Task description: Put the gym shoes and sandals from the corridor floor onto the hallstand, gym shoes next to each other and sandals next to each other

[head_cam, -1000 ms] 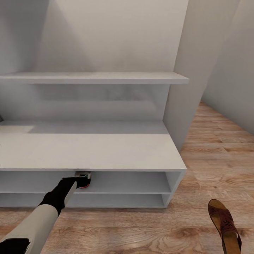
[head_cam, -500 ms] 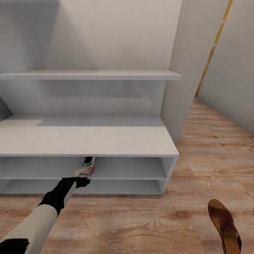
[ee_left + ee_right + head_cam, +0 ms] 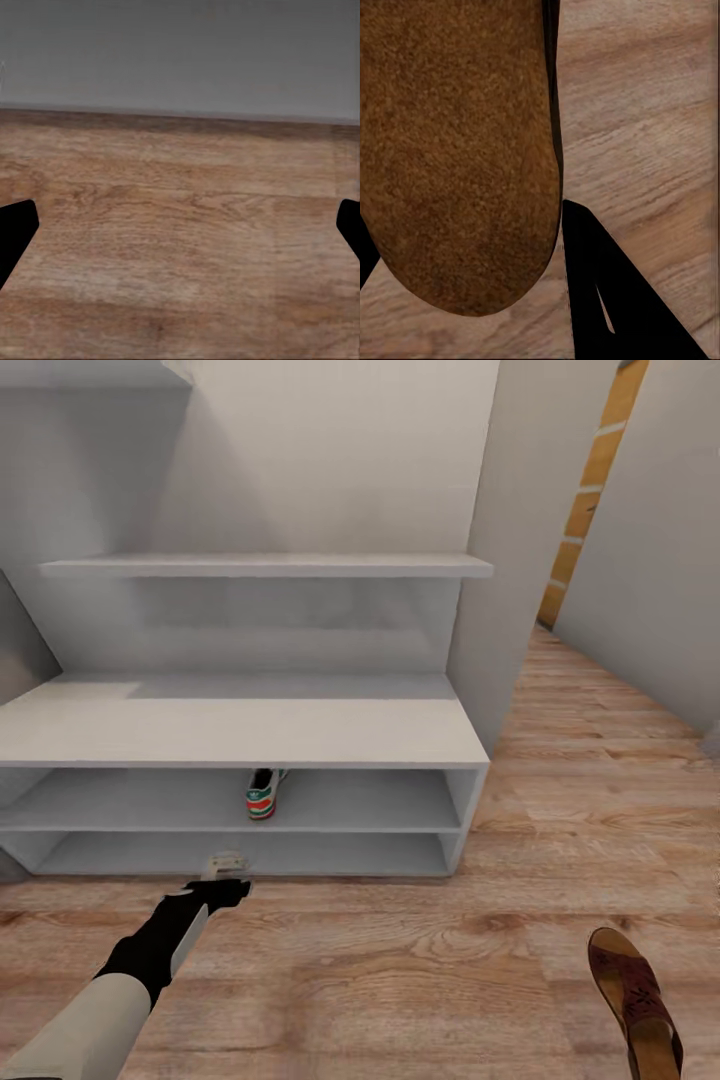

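One gym shoe (image 3: 262, 793) stands heel-out on the upper of the two low shelves of the hallstand (image 3: 240, 732), under its bench top. My left gripper (image 3: 225, 863) hovers low over the corridor floor (image 3: 420, 960) just in front of the rack, apart from the shoe. In the left wrist view this gripper (image 3: 180, 225) is open, fingertips far apart over bare planks. A brown sandal (image 3: 636, 1000) shows at the head view's lower right. My right gripper (image 3: 465, 217) is shut on that sandal (image 3: 457, 150), whose brown surface lies between the black fingers (image 3: 592, 292).
A floating shelf (image 3: 270, 566) spans the back panel above the bench top. A tall grey wall panel (image 3: 520, 560) rises right of the rack, with an orange surface (image 3: 590, 490) behind it. Wood floor runs on to the right and toward me.
The view has backed away from the rack. My left gripper let go of the gym shoe on the shelf and drew back out over the floor. The sandal stays with my right gripper.
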